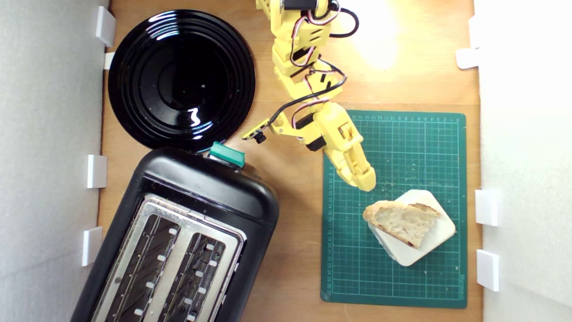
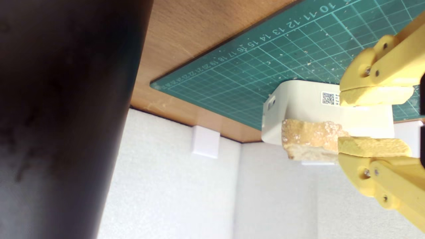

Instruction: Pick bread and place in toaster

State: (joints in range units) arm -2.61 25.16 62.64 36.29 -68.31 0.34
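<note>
Green gridded mat (white lines), glossy black plate.

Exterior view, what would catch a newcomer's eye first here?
Probably the bright yellow arm, its gripper poised over the green cutting mat with jaws open, just short of the torn slice of rustic bread on a white rounded-square block. Next, the large black two-slot toaster at the exterior view's lower left, with a glossy round black plate above it.

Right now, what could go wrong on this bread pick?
1. The torn crusty bread slice sits loosely on a white rounded-square block and overhangs its edge, so a push from the open yellow tool may slide or tip it off.
2. The tool may catch the block along with the bread.
3. The black two-slot toaster stands skewed, so the slice could snag on a slot.
</note>
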